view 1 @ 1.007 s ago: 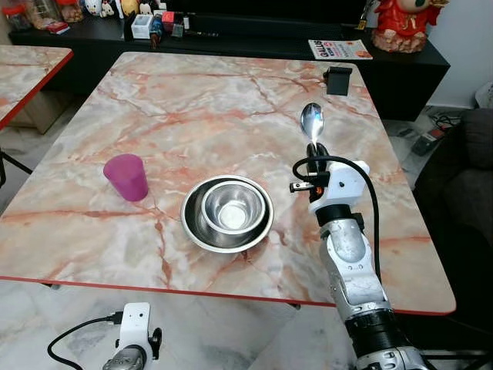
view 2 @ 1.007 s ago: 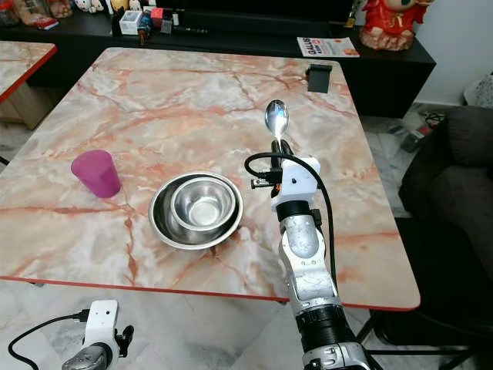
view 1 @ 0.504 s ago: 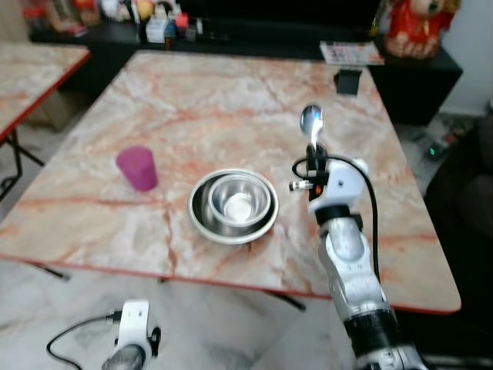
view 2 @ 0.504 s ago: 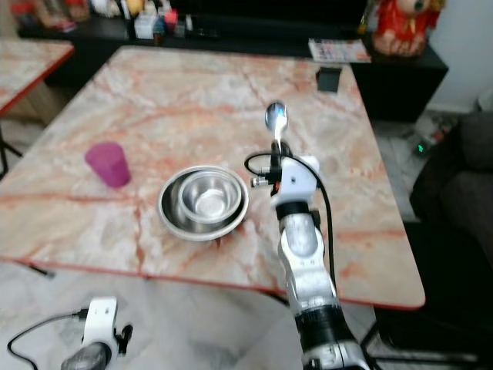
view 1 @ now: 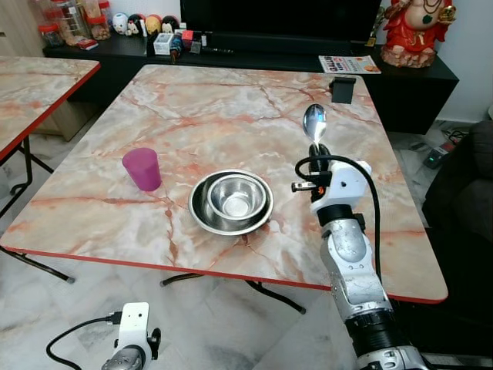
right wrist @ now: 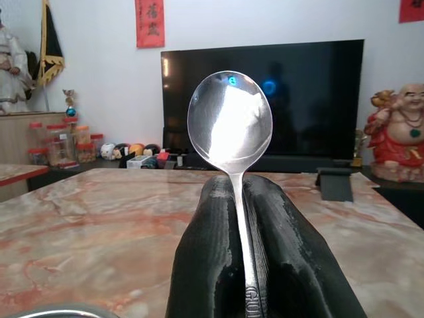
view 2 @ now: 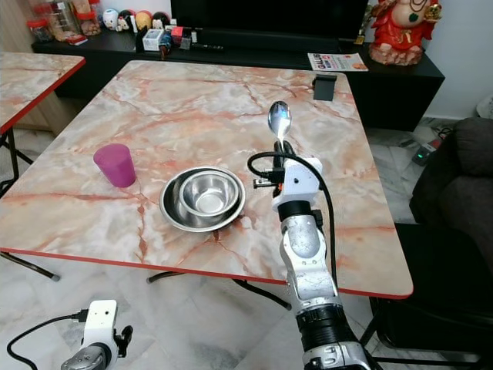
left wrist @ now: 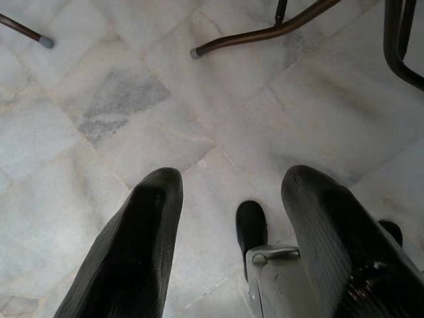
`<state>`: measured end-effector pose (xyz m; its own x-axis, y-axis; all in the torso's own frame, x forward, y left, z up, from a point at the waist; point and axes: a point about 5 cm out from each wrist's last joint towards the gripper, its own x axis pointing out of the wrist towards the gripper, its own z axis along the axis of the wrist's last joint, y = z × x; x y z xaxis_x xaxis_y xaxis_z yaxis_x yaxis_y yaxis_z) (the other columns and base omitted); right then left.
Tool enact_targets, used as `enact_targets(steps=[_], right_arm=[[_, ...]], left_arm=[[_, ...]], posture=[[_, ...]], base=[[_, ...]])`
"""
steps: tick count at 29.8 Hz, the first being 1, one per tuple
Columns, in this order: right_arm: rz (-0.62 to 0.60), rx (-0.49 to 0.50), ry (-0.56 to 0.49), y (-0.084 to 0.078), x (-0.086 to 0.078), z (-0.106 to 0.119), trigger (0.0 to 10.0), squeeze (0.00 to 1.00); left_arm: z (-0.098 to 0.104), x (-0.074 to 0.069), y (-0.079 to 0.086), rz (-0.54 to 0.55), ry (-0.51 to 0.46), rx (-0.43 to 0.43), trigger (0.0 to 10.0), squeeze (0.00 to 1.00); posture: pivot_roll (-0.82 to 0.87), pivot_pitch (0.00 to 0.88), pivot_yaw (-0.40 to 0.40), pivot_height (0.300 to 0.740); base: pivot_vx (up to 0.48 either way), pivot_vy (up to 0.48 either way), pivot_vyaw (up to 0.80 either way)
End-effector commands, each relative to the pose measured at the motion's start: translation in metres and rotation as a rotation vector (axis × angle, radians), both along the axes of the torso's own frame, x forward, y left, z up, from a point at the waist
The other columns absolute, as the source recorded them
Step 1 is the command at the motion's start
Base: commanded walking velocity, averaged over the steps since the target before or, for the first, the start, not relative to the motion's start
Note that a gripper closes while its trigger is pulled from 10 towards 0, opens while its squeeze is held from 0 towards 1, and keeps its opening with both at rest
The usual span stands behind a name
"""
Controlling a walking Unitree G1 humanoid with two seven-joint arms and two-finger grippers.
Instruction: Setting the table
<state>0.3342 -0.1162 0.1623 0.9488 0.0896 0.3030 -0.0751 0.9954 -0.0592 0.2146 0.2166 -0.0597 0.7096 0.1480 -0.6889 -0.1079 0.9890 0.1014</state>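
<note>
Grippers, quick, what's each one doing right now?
Left tool: open, holding nothing, hanging above the floor.
Right tool: shut on the spoon, above the table.

Marble-top table [view 1: 231, 108] (red-edged), black TV console [view 1: 269, 46], pale tiled floor [left wrist: 199, 132]

Black fingers [right wrist: 212, 265] hide the spoon [right wrist: 230, 122] handle's lower part.

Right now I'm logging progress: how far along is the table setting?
Done: two nested bowls and a purple cup stand on the table. In hand: the right gripper pinches a spoon. Left: setting the spoon beside the bowls.
</note>
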Motion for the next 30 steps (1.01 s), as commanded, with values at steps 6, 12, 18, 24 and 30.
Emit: enact_targets(steps=[6,12,18,24,30], right_arm=[[0.011,0.019,0.011,0.0013,0.0007,-0.0012,10.0,0.00],[0.009,0.012,0.003,0.0007,0.0005,-0.0007,10.0,0.00],[0.009,0.013,0.003,0.0010,0.0004,-0.0008,10.0,0.00],[0.006,0.018,0.005,0.0009,0.0007,-0.0014,10.0,0.00],[0.001,0.022,0.021,0.0002,0.0013,-0.0032,10.0,0.00]], left_arm=[[-0.0025,-0.0043,0.0011,0.013,0.014,-0.003,10.0,0.00],[-0.0025,-0.0042,0.0008,0.013,0.014,-0.004,10.0,0.00],[-0.0022,-0.0036,0.0004,0.010,0.010,-0.009,10.0,0.00],[-0.0027,-0.0041,0.0000,0.014,0.016,-0.021,10.0,0.00],[-0.0037,-0.0052,-0.0001,0.022,0.024,-0.035,10.0,0.00]], posture=[[-0.01,0.122,-0.015,0.740],[-0.01,0.123,-0.015,0.740],[-0.01,0.123,-0.015,0.740],[-0.01,0.123,-0.014,0.740],[-0.01,0.122,-0.012,0.740]], base=[[0.249,0.000,-0.24],[0.261,0.000,0.00],[0.089,0.000,0.00],[0.000,0.000,0.00],[0.000,0.000,0.00]])
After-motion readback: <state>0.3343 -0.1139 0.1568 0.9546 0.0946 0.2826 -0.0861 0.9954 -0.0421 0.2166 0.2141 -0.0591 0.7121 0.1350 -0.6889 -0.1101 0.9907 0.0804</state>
